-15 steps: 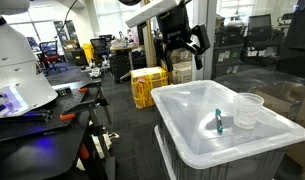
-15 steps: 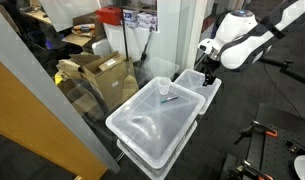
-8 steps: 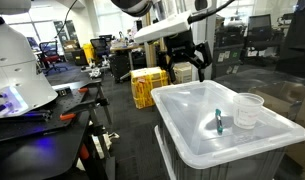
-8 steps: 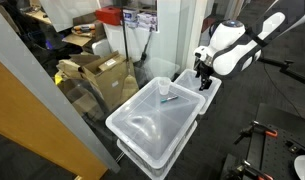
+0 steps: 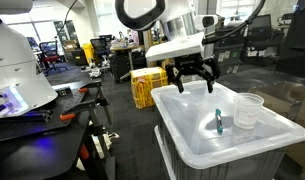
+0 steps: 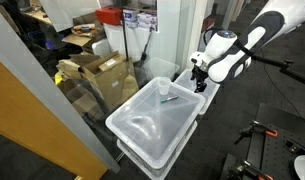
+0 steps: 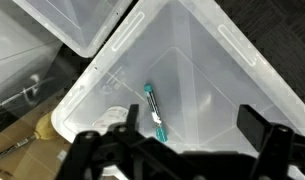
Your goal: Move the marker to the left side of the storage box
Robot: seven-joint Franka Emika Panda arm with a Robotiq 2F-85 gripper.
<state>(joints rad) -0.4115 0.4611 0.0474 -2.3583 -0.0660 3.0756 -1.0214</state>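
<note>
Wrist view centres the storage box (image 7: 217, 85) lid; the end effector (image 7: 182, 150) hangs above it, spread apart and empty. What seems a clear cup (image 7: 114, 117) stands just left of the teal marker (image 7: 154, 110), which lies mid-frame on the lid.

Open-plan laboratory interior, evenly lit. In an exterior view, a dark carpeted floor (image 5: 127, 130) runs back to far desks with monitors (image 5: 50, 47). A black workbench (image 5: 52, 128) stands near left and carries red-handled tools (image 5: 89, 90). A yellow slatted crate (image 5: 144, 88) sits on the floor at mid-distance, and a glass partition (image 5: 267, 55) closes the right. In an exterior view, cardboard boxes (image 6: 97, 72) lie behind a glass panel (image 6: 92, 110) at left, near a white column (image 6: 177, 35).
</note>
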